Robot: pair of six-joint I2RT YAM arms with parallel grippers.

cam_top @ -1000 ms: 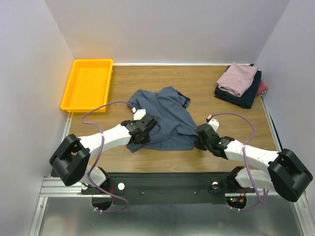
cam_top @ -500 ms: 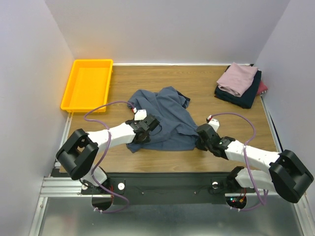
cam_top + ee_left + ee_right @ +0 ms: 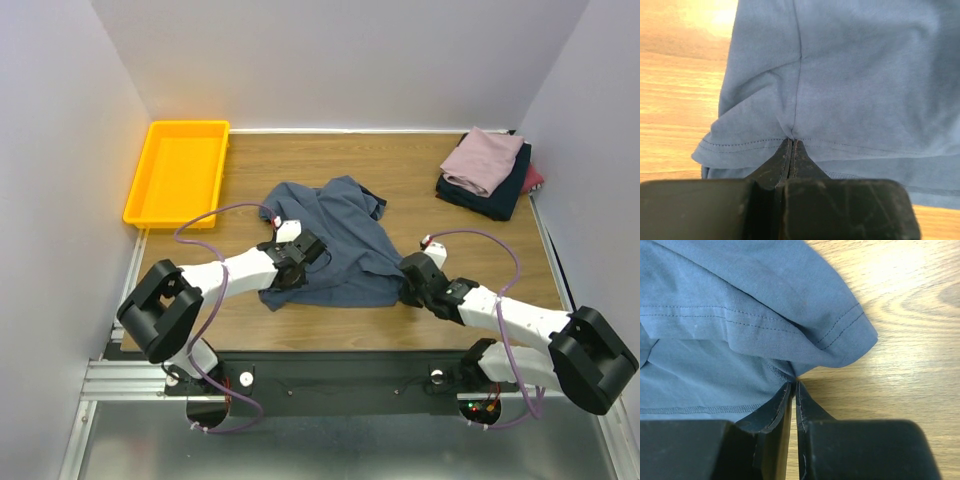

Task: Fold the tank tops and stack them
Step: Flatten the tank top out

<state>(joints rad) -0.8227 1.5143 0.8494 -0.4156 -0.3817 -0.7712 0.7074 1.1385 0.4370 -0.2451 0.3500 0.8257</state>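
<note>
The left hand (image 3: 791, 144) is clenched tight, its two dark fingers pressed together right on the stitched hem of the slate-blue tank top (image 3: 335, 240), just where a side seam runs down to meet the tips. The cloth puckers a little at that pinch and spreads away beyond the fingers, with bare tabletop (image 3: 420, 170) off to the hand's left. The right hand (image 3: 793, 385) is nearly closed as well, only a thin slit between its fingers, and a fold of the same top's lower edge is nipped at the tips. A rounded hemmed corner lies just beyond and to the right of them on the wood. The top lies crumpled between the two hands and beyond them. Well away, beyond the right hand and to its right, sits a folded stack: the mauve-pink top (image 3: 483, 158) over the navy top (image 3: 490, 198), with the maroon top (image 3: 535, 178) peeking out. The yellow tray (image 3: 180, 170) rests far beyond the left hand, to its left.
</note>
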